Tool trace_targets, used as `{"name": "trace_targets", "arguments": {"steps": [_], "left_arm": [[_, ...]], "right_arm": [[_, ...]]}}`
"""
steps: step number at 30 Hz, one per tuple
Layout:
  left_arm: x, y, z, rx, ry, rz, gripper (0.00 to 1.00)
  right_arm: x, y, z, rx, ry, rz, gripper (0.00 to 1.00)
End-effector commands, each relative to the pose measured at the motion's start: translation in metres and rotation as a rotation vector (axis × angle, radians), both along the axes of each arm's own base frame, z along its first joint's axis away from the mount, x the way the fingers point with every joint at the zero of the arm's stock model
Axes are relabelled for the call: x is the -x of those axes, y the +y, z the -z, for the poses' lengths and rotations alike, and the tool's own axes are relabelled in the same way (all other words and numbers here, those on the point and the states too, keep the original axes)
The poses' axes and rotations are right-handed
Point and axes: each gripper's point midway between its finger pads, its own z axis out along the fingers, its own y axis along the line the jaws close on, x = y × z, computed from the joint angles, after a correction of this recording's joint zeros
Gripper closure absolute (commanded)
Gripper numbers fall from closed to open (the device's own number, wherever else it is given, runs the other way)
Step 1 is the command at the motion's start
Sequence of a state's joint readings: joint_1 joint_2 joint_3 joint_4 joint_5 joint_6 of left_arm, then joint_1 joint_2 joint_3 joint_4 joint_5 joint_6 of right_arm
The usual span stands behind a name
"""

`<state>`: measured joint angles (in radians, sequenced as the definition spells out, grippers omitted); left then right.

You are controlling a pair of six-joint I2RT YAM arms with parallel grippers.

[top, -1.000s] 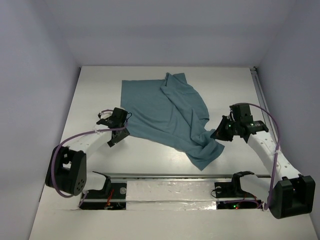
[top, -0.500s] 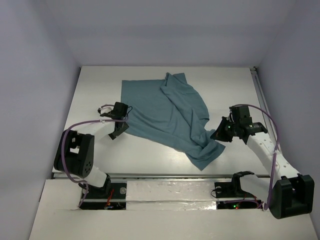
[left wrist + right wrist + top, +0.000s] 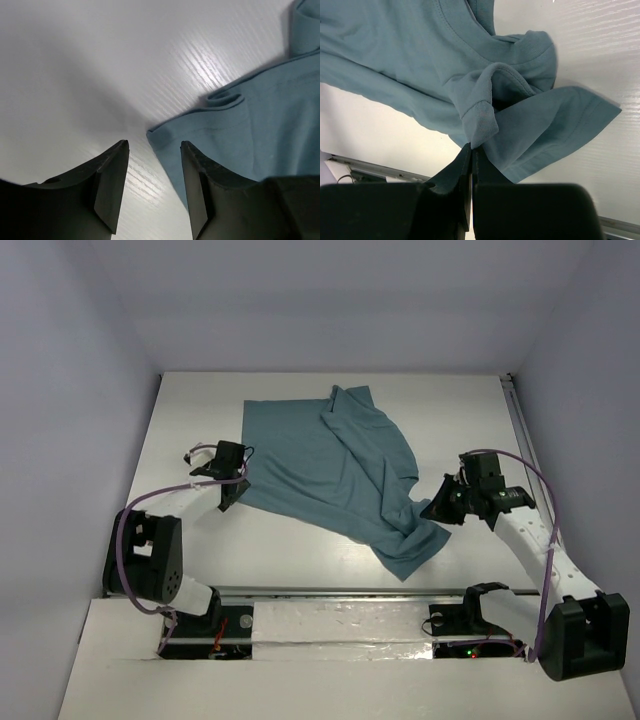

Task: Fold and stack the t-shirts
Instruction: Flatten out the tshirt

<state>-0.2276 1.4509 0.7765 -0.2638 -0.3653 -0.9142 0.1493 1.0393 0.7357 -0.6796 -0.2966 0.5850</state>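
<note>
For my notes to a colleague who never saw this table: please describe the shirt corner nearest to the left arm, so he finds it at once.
On the white table lies one teal-blue t-shirt. Follow its left edge toward the arms to the corner just in front of the open left end effector. Unlike the bunched right side, it lies flat.

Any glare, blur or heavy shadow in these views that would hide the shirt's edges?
Top external: light soft and even, t-shirt edges crisp. Left wrist: glare streak on the table, left hand dark and soft up close, hem corner sharp. Right wrist: right hand a black silhouette, folds cast deep shadows, stitching in focus.
</note>
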Motion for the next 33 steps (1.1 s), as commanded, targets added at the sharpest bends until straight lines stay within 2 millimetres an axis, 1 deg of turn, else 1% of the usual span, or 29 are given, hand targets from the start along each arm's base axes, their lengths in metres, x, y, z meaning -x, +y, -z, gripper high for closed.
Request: {"name": "trace_targets", "arguments": {"steps": [1, 4, 9, 10, 13, 14, 16, 17, 18, 19, 20, 21, 23, 24, 26, 27, 28, 29, 30, 31, 32, 33], "left_arm": [[-0.002, 0.001, 0.007, 0.002, 0.021, 0.005, 0.58], [-0.001, -0.001, 0.01, 0.007, 0.025, 0.016, 0.58], [0.005, -0.004, 0.025, 0.021, 0.065, 0.024, 0.59], [0.006, -0.004, 0.028, 0.023, 0.071, 0.024, 0.61], [0.007, -0.004, 0.037, 0.02, 0.087, 0.019, 0.75], [0.005, -0.004, 0.037, 0.02, 0.083, 0.019, 0.82], [0.001, -0.003, 0.038, 0.009, 0.084, 0.015, 0.89], [-0.001, -0.001, 0.036, -0.002, 0.081, 0.013, 0.98], [-0.009, 0.001, 0.029, -0.024, 0.063, 0.019, 1.0], [-0.014, 0.005, 0.025, -0.036, 0.055, 0.012, 1.0], [-0.015, 0.007, 0.022, -0.049, 0.062, 0.014, 1.0], [-0.025, 0.017, 0.011, -0.068, 0.038, 0.003, 1.0], [-0.033, 0.03, -0.009, -0.103, -0.002, -0.011, 1.0], [-0.042, 0.043, -0.028, -0.124, -0.043, -0.017, 1.0], [-0.049, 0.055, -0.045, -0.144, -0.077, -0.023, 1.0], [-0.056, 0.059, -0.058, -0.151, -0.106, -0.024, 1.0], [-0.059, 0.067, -0.066, -0.168, -0.114, -0.025, 1.0], [-0.062, 0.067, -0.07, -0.175, -0.118, -0.021, 1.0], [-0.068, 0.072, -0.081, -0.179, -0.139, -0.029, 1.0], [-0.072, 0.072, -0.085, -0.178, -0.149, -0.025, 1.0], [-0.074, 0.076, -0.087, -0.182, -0.153, -0.026, 1.0], [-0.077, 0.078, -0.09, -0.18, -0.16, -0.03, 1.0]], "right_arm": [[-0.007, 0.002, -0.008, -0.024, -0.049, 0.009, 1.0], [-0.007, 0.003, -0.009, -0.03, -0.046, 0.016, 1.0], [-0.006, 0.003, -0.009, -0.035, -0.048, 0.019, 1.0], [-0.006, 0.003, -0.009, -0.035, -0.047, 0.017, 1.0], [-0.007, 0.002, -0.01, -0.029, -0.053, 0.024, 1.0], [-0.007, 0.001, -0.01, -0.026, -0.055, 0.026, 1.0], [-0.007, 0.001, -0.01, -0.022, -0.054, 0.024, 1.0], [-0.008, 0.001, -0.01, -0.022, -0.054, 0.024, 1.0], [-0.008, 0.0, -0.009, -0.017, -0.051, 0.023, 1.0], [-0.008, 0.0, -0.008, -0.014, -0.05, 0.022, 1.0], [-0.009, 0.0, -0.01, -0.012, -0.054, 0.02, 1.0], [-0.01, -0.001, -0.009, -0.007, -0.051, 0.02, 1.0], [-0.011, -0.003, -0.007, 0.009, -0.047, 0.017, 1.0], [-0.012, -0.003, -0.003, 0.016, -0.042, 0.011, 1.0], [-0.014, -0.003, 0.0, 0.024, -0.027, 0.008, 1.0], [-0.01, 0.002, -0.001, -0.002, -0.011, -0.016, 1.0], [-0.006, 0.006, -0.003, -0.02, -0.003, -0.043, 1.0], [0.007, 0.024, -0.014, -0.092, 0.004, -0.125, 1.0], [0.018, 0.034, -0.03, -0.115, 0.012, -0.184, 1.0], [0.028, 0.042, -0.042, -0.118, 0.002, -0.24, 1.0], [0.037, 0.045, -0.054, -0.11, -0.02, -0.271, 1.0], [0.045, 0.039, -0.053, -0.059, 0.005, -0.265, 1.0]]}}
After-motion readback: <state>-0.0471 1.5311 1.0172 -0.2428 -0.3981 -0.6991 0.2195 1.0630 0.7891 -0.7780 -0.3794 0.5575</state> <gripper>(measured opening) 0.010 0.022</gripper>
